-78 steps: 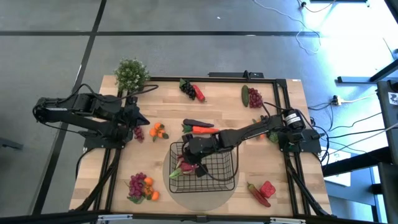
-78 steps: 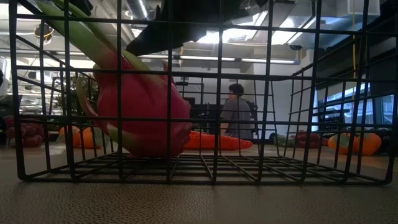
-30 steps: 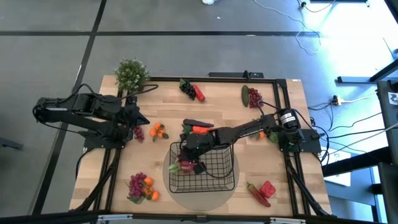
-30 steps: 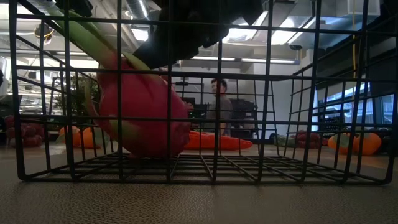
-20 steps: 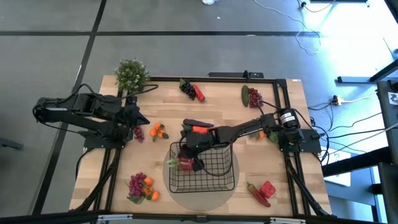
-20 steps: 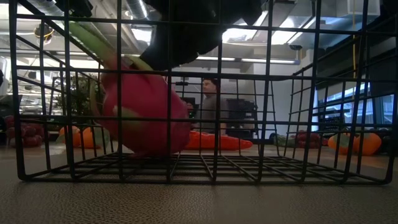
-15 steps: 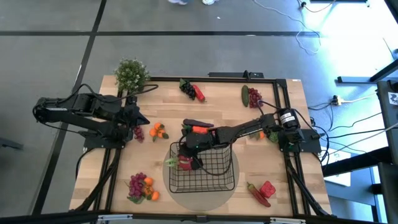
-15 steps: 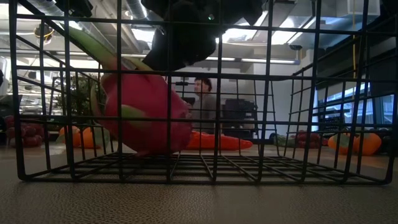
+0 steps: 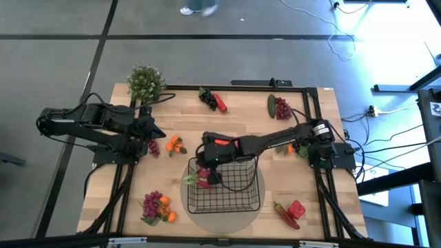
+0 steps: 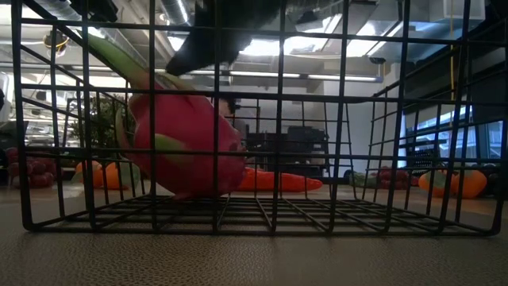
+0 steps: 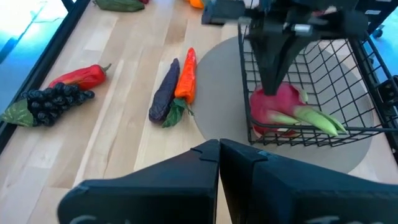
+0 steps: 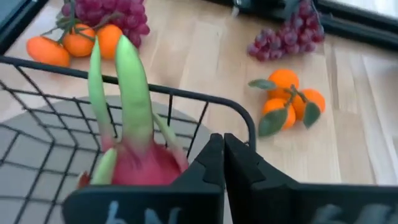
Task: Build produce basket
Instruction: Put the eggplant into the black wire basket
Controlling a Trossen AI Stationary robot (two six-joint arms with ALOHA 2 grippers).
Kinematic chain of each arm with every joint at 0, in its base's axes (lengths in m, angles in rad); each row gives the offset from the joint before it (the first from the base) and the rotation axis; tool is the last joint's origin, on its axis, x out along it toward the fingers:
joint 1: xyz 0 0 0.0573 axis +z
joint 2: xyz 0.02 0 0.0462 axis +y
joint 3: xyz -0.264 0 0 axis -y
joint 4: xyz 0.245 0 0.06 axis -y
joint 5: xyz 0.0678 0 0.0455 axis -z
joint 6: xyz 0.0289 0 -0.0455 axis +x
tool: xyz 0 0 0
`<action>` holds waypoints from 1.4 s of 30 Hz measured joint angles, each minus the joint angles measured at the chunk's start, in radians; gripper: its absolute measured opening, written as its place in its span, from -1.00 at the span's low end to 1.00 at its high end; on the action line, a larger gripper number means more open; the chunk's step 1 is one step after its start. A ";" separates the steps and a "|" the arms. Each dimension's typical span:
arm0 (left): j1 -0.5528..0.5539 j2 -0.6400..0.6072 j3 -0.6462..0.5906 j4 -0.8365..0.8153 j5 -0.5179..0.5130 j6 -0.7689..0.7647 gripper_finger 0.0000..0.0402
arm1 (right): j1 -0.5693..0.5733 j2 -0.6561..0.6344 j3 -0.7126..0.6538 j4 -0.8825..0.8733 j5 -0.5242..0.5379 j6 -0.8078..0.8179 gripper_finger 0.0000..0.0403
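A pink dragon fruit (image 9: pixel 202 180) lies in the left end of the black wire basket (image 9: pixel 244 200) at lower centre of the overhead frame, its green stalks poking out over the rim, which suggests it was set down leaning against the wall. The right gripper (image 9: pixel 207 164) hovers over the basket's upper-left corner with its fingers pressed together and nothing between them; in its own wrist view the closed fingers sit just above the dragon fruit (image 12: pixel 140 168) without holding it. The left gripper (image 9: pixel 153 131) waits at centre left of the table, fingers likewise closed and empty, clear of the working arm's path.

One piece in, most of the produce lies outside: the carrot (image 11: pixel 185 73) and eggplant (image 11: pixel 164 93) side by side just above the basket, oranges (image 9: pixel 176 145) and grapes (image 9: pixel 153 147) to the left, a second cluster (image 9: pixel 155 205) at lower left, red peppers (image 9: pixel 292 211) at lower right. The basket rests on a grey round mat (image 11: pixel 211 81), seemingly marking its place
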 joint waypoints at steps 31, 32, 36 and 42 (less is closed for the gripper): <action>0.000 0.003 0.000 -0.059 -0.182 -0.357 -1.00 | -0.106 -0.070 0.587 -1.215 0.254 0.950 -1.00; 0.000 0.006 0.000 -0.060 -0.191 -0.366 -1.00 | -0.109 -0.076 0.572 -1.216 0.248 0.945 -1.00; 0.000 0.013 0.000 -0.102 -0.232 -0.429 -1.00 | -0.113 -0.128 0.500 -1.215 0.199 0.904 -1.00; 0.002 0.029 -0.011 -0.184 -0.255 -0.602 -1.00 | -0.112 -0.333 0.232 -1.214 0.236 0.942 -1.00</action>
